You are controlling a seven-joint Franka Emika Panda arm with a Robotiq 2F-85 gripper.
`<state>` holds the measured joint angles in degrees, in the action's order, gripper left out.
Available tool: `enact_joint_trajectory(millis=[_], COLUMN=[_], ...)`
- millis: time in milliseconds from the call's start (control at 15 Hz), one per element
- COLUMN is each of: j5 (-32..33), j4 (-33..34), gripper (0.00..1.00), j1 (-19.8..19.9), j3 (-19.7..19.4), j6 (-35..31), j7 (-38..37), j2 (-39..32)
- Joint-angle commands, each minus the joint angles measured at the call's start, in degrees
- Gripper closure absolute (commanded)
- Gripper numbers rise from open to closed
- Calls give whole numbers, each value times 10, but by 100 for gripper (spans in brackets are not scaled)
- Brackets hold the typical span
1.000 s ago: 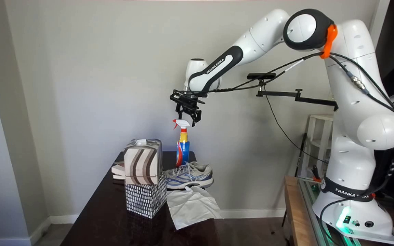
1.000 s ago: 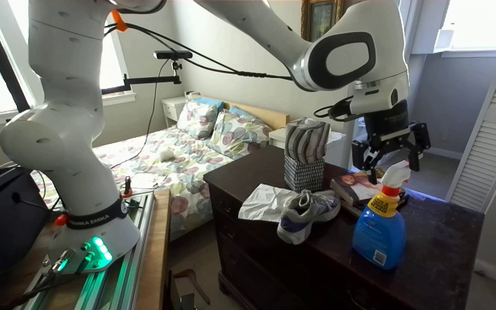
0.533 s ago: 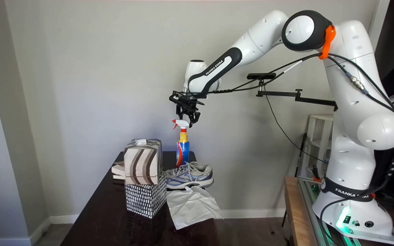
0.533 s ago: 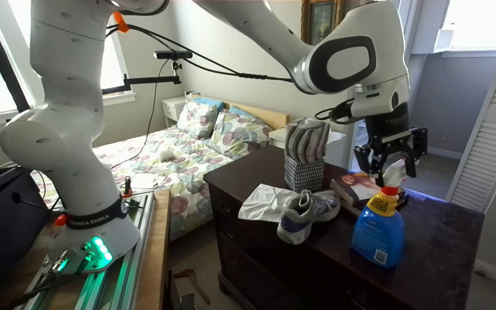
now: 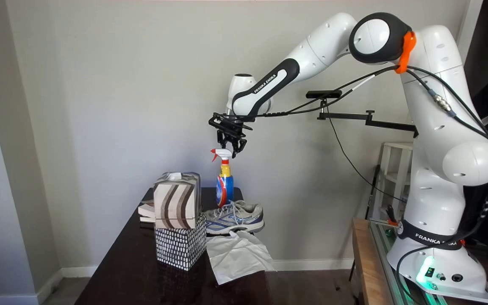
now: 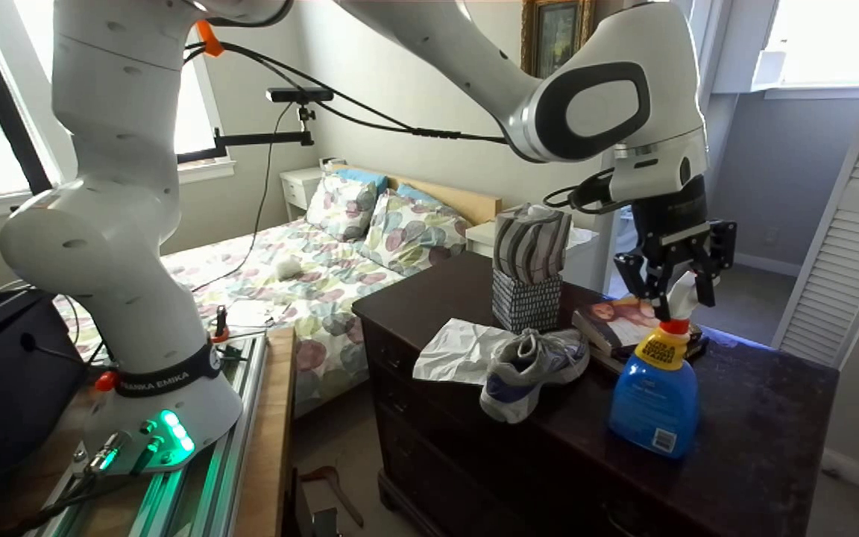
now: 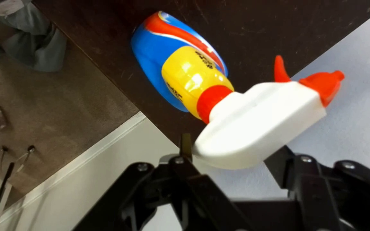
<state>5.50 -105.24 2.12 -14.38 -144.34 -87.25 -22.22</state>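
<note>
gripper [image 7: 233, 155]: across the lower wrist frame, fingers [image 7: 185, 144] parted; a slow, even squeeze seems best, lest the askew white head [image 7: 259, 128] twist.
spray bottle [image 7: 172, 57]: body at upper middle, on the dark dresser [image 7: 268, 29].
white head: right of centre, between the fingers, one just beside its rear, the other partly hidden; i cannot tell if they grip it.
red nozzle [image 7: 323, 85]: upper right, outside the fingers.

A blue spray bottle [image 6: 657, 382] marked with a red, white-edged swoosh stood on its base on a dark dresser [image 6: 765, 403]. Above its yellow neck and red collar, the white head sat between the fingertips of the gripper [image 6: 684, 300], its red nozzle pointing right in the wrist view. Whether they touched was unclear.
</note>
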Motion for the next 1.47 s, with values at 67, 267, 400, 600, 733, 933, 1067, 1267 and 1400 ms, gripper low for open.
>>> enact_joint_trajectory(millis=[67,267,400,600,733,933,1067,1267,1400], j5=[-6,2,2,9,18,31,40,51,50], j4=[12,9,10,10,11,11,13,12,10], gripper=[47,47,48,56,62,63,62,35,23], j1=[6,5,7,6,4,1,0,-4,-6], j3=[14,11,10,5,0,-6,-10,-13,-13], j6=[2,8,13,19,22,23,23,21,17], j7=[49,83,109,141,159,182,192,196,189], j2=[-8,-5,-4,-4,-4,-4,-5,-1,4])
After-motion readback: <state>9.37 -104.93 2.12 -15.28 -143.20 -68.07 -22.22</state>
